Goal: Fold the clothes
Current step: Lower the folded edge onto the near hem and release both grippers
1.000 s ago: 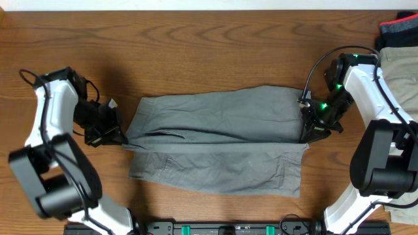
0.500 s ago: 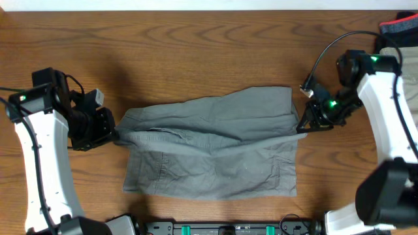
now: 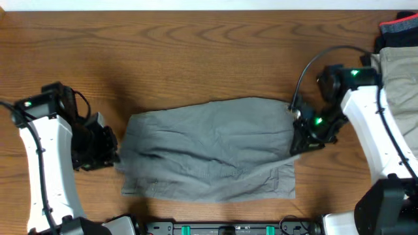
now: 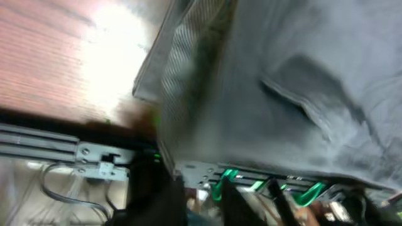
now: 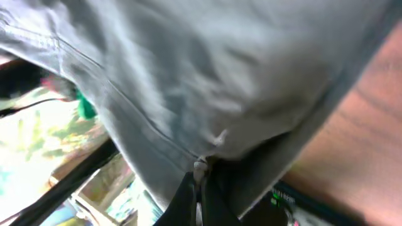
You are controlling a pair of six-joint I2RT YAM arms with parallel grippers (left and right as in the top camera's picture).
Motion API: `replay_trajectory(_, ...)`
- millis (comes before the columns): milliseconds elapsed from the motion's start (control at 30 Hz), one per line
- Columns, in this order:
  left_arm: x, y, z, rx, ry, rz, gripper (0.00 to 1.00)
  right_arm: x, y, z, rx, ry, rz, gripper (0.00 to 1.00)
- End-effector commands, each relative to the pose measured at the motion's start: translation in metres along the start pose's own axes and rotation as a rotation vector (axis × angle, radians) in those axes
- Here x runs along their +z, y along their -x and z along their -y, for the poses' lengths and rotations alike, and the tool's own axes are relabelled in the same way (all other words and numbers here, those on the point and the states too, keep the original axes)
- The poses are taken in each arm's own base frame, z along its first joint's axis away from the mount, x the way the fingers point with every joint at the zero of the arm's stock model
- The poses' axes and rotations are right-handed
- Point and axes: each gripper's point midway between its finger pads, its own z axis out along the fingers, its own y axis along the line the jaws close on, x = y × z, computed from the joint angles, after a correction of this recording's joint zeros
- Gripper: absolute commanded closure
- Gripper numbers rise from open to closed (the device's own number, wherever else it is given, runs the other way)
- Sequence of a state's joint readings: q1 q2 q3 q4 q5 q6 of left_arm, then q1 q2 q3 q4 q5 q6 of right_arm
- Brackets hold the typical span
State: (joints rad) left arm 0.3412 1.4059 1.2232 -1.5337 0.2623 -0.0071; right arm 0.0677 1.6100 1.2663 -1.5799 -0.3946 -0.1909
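Observation:
The grey shorts (image 3: pixel 209 153) lie folded over on the wooden table, their top layer covering most of the lower one. My left gripper (image 3: pixel 112 155) sits at their left edge. In the left wrist view its jaws (image 4: pixel 204 204) stand slightly open, nothing between them, and the shorts' hem (image 4: pixel 188 94) hangs just above. My right gripper (image 3: pixel 295 147) is at the shorts' right edge. The right wrist view shows it (image 5: pixel 201 188) shut on a pinch of the grey fabric (image 5: pixel 207 88). Pale khaki trousers (image 3: pixel 400 68) lie at the right table edge.
A dark garment with a red stripe (image 3: pixel 398 27) lies behind the khaki trousers at the far right. Bare wood (image 3: pixel 196 52) stretches behind the shorts. The arms' base rail (image 3: pixel 228 228) runs along the front edge.
Both grippers have drawn the shorts' held fold toward the front edge, laying the top layer over the lower one. The left jaws have parted and let the cloth go.

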Motion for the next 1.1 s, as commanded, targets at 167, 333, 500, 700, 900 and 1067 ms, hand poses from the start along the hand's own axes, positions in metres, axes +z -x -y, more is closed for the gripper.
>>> replay_trajectory(167,0.014,-0.004,-0.012,-0.092,0.013,-0.059,0.52,0.03,-0.015,0.032,0.292,-0.107,-0.055,0.67)
replay_trajectory(333,0.013,-0.002,-0.016,-0.119,0.005,-0.051,0.52,0.028,-0.012,0.04,0.338,-0.126,-0.036,0.62)
replay_trajectory(500,0.013,0.013,-0.014,-0.111,-0.012,0.008,0.49,0.023,0.022,0.052,0.402,-0.085,0.12,0.52)
replay_trajectory(700,0.007,0.061,0.001,-0.063,-0.103,0.198,0.42,0.008,0.081,0.069,0.352,-0.051,0.368,0.36)
replay_trajectory(900,0.003,0.095,0.015,-0.026,-0.182,0.304,0.39,0.018,0.108,0.083,0.327,-0.062,0.43,0.32)
replay_trajectory(1067,0.017,0.108,0.018,-0.024,-0.205,0.267,0.38,0.047,0.121,0.094,0.323,-0.048,0.383,0.4)
